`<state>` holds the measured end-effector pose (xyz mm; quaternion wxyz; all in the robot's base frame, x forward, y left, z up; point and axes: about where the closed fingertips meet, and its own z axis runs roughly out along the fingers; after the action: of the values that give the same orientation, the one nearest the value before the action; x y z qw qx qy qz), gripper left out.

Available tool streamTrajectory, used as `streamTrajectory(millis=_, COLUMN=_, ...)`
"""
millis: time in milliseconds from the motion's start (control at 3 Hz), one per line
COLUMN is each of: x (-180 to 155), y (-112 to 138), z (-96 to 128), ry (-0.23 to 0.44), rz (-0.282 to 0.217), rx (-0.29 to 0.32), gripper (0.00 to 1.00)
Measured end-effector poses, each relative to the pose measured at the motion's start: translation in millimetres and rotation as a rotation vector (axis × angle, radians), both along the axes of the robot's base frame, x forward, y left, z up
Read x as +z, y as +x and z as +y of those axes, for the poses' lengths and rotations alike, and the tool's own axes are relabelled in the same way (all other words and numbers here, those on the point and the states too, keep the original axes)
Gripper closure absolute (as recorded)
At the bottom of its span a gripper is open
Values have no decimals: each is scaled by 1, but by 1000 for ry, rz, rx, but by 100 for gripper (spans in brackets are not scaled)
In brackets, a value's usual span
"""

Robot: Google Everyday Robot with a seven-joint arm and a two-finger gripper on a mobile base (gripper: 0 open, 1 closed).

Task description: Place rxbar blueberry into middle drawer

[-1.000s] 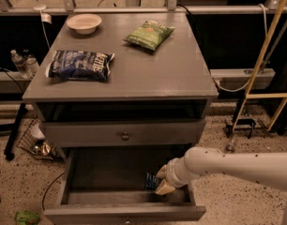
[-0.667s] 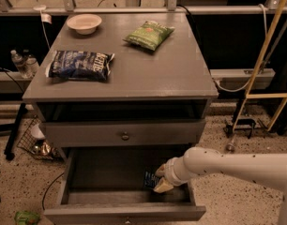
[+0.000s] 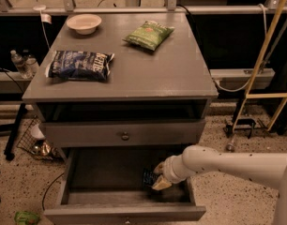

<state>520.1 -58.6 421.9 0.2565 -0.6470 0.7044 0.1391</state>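
Gripper (image 3: 158,176) is seen low inside the open middle drawer (image 3: 67,184), at its right side; it is partly open. The rxbar blueberry (image 3: 147,176) is seen in the drawer, just left of the gripper, partly hidden by it. The upper drawer (image 3: 87,134) is closed. A blue chip bag (image 3: 80,64), green chip bag (image 3: 149,33) and bowl (image 3: 84,22) are laid on the cabinet top (image 3: 148,74).
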Motion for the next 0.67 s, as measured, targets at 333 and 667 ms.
streamTrajectory(millis=333, x=-1, y=-1, z=2, ry=1, rz=3, rx=3, gripper=29)
streamTrajectory(millis=667, x=-3, y=-3, z=3, ry=2, rz=6, rx=6, gripper=0)
